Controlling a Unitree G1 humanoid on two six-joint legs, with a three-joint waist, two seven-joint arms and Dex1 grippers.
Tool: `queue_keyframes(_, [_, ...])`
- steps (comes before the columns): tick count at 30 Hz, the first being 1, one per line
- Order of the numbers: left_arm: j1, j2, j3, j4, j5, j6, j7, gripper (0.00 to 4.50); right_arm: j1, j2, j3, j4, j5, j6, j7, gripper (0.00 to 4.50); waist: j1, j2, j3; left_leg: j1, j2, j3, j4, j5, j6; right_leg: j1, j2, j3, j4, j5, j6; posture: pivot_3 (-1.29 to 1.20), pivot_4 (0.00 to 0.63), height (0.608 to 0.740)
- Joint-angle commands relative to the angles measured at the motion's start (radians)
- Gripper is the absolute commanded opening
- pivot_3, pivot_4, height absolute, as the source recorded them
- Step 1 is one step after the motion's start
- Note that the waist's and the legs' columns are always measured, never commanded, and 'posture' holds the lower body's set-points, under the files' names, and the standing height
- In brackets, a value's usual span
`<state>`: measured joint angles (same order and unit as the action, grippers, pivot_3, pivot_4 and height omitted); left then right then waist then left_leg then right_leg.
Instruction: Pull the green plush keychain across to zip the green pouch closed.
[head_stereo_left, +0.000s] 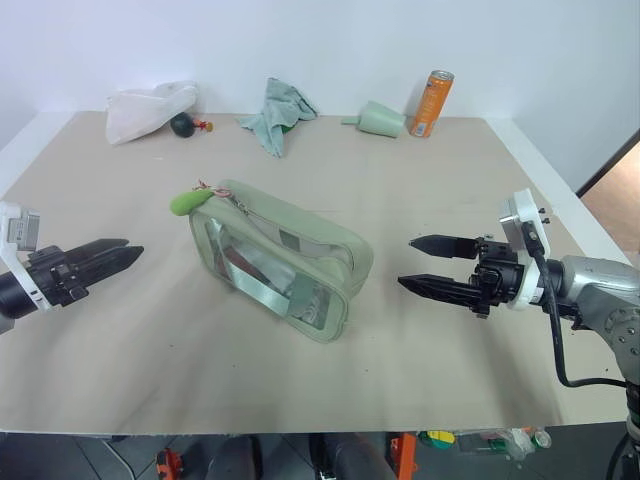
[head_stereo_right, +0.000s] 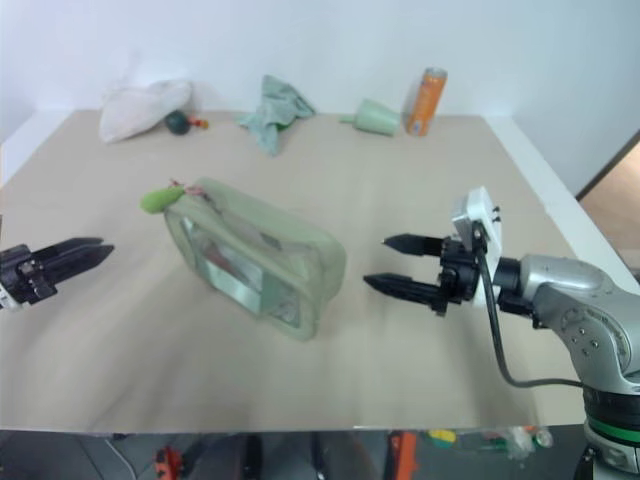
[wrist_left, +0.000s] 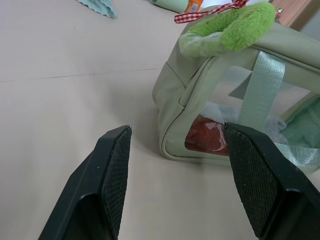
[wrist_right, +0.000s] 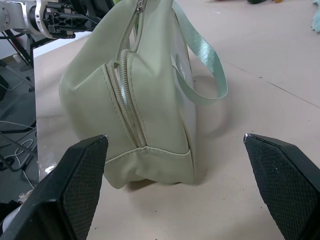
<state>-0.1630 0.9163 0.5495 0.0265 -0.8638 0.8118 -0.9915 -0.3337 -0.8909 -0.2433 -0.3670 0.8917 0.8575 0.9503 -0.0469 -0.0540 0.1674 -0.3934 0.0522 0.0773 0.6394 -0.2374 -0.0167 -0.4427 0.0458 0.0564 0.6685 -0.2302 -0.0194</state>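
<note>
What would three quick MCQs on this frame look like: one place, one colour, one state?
1. The keychain sits at the pouch's:
A. end nearer the left tool
B. end nearer the right tool
C. middle

2. The can at the table's far edge is:
A. blue
B. orange
C. black

3. The right tool is:
A. shut on the strap
B. shut, empty
C. open, clear of the pouch

Key: 1 A, the plush hangs off the end facing the left tool. 2 B, plainly orange. 3 C, fingers spread, bare table between them and the pouch.
</note>
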Motion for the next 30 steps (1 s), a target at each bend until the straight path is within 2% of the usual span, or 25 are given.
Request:
queue_keyframes(1, [-0.001,0.037,0.049,-0.085,-0.054,0.026,-0.031,3.01,-0.062,-0.018,-0.009,-0.031,0.025,-0.005,0.019,4.5,-0.001,0.0,0.0,0.0,0.0,0.0,0.0,0.0,0.0,0.0,0.0,0.0,0.0,0.0,0.0,0.0,0.15,0.74])
queue_keyframes(3, [-0.027,0.045,0.041,-0.16,-0.086,0.027,-0.044,3.01,-0.114,-0.014,0.08,-0.019,-0.053,-0.046,0.033,4.5,-0.003,0.0,0.0,0.0,0.0,0.001,0.0,0.0,0.0,0.0,0.0,0.0,0.001,0.0,0.0,0.0,0.15,0.74])
queue_keyframes(7, [-0.082,0.041,0.018,-0.195,-0.114,0.04,-0.031,3.01,-0.204,0.018,0.196,0.075,-0.183,-0.117,0.04,4.5,0.0,0.0,0.0,0.001,0.0,0.0,0.003,0.0,0.0,0.001,0.0,-0.001,0.002,0.001,0.0,0.0,0.15,0.74])
queue_keyframes(11, [-0.121,0.035,0.006,-0.208,-0.144,0.055,-0.03,3.01,-0.273,0.048,0.266,0.143,-0.243,-0.159,0.082,4.5,0.0,0.0,0.0,0.001,-0.001,0.001,0.004,0.0,0.0,0.0,0.0,0.001,0.005,0.001,0.0,0.0,0.15,0.74])
queue_keyframes(14, [-0.093,0.021,0.022,-0.269,-0.132,-0.016,-0.08,3.01,-0.315,0.056,0.28,0.178,-0.277,-0.186,0.1,4.5,-0.001,0.0,0.0,0.001,-0.001,0.0,0.004,0.0,0.0,0.0,0.0,0.001,0.005,0.0,-0.001,0.0,0.15,0.74])
queue_keyframes(18, [-0.053,0.02,0.043,-0.284,-0.144,-0.012,-0.088,3.01,-0.333,0.018,0.217,0.197,-0.246,-0.173,0.153,4.5,0.001,0.0,0.0,0.0,-0.001,0.0,0.004,0.0,0.0,-0.001,0.0,0.001,0.007,-0.001,-0.003,0.0,0.15,0.74])
queue_keyframes(23, [-0.014,0.009,0.072,-0.29,-0.154,-0.035,-0.108,3.01,-0.356,0.013,0.124,0.092,-0.056,-0.052,0.183,4.5,0.0,0.0,0.0,0.001,-0.001,0.0,0.004,0.0,0.0,-0.001,0.0,0.001,0.009,-0.002,-0.003,0.0,0.15,0.74])
queue_keyframes(25, [-0.007,0.003,0.075,-0.293,-0.158,-0.043,-0.113,3.01,-0.364,0.035,0.125,0.014,0.038,0.01,0.163,4.5,-0.002,0.0,0.0,0.002,-0.001,0.0,0.005,0.0,0.0,-0.001,0.001,0.001,0.011,-0.002,-0.003,0.0,0.15,0.74])
queue_keyframes(30, [-0.003,-0.019,0.067,-0.309,-0.18,-0.058,-0.116,3.01,-0.339,0.063,0.215,-0.106,0.036,0.036,0.126,4.5,0.0,0.0,0.0,0.003,0.001,-0.002,0.007,0.001,-0.001,0.0,0.002,-0.002,0.013,-0.002,-0.003,0.0,0.15,0.74])
